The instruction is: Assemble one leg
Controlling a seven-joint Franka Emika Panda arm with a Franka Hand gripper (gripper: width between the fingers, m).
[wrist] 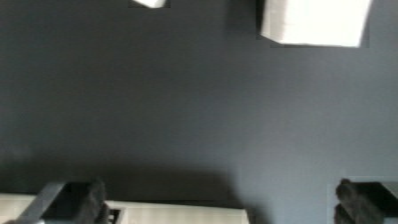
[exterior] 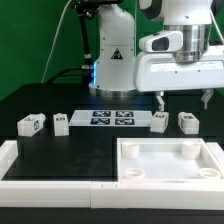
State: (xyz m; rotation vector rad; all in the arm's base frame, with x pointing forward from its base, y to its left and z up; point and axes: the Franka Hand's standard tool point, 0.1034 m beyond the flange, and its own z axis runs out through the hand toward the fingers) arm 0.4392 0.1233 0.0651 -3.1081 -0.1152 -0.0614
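Four small white legs with black-and-white tags lie in a row on the black table: two at the exterior view's left (exterior: 31,124) (exterior: 60,123) and two at its right (exterior: 160,121) (exterior: 187,121). My gripper (exterior: 184,100) hangs open and empty above the two right legs, touching nothing. In the wrist view the gripper (wrist: 221,205) shows two dark fingertips (wrist: 71,200) wide apart over dark table. Two white pieces show at that picture's edge (wrist: 311,22) (wrist: 150,3), probably legs; part of a tag is visible by the left fingertip. A white edge (wrist: 169,213) lies by one fingertip.
The marker board (exterior: 110,118) lies between the leg pairs. The large white tabletop (exterior: 168,172) with corner sockets sits at the front right. A white L-shaped barrier (exterior: 50,172) runs along the front left. The robot base (exterior: 112,60) stands behind.
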